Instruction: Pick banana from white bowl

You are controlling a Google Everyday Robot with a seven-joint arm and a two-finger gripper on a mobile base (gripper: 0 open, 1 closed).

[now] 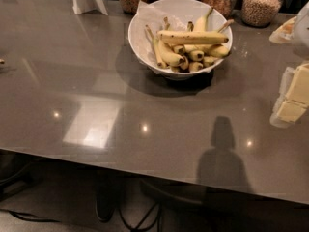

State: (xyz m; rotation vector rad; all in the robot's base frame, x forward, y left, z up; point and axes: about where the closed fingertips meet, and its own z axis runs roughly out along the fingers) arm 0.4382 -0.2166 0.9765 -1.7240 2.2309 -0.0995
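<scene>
The long, nearly straight pale-yellow banana [193, 37] lies topmost across the shorter bananas [170, 57] in the large glossy white bowl [164, 71] on the grey worktop [96, 91], so likely the easiest to lift; the cream blocky tool [293, 96] hangs at the right edge, well apart; whether it is apart or together I cannot tell.

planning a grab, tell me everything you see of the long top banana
The banana is long, nearly straight, pale yellow with faint brown specks and a dark tip at right. It lies crosswise atop shorter bananas in the white bowl. The pincer, seemingly the pale shape at the right edge, is clear of it.
</scene>
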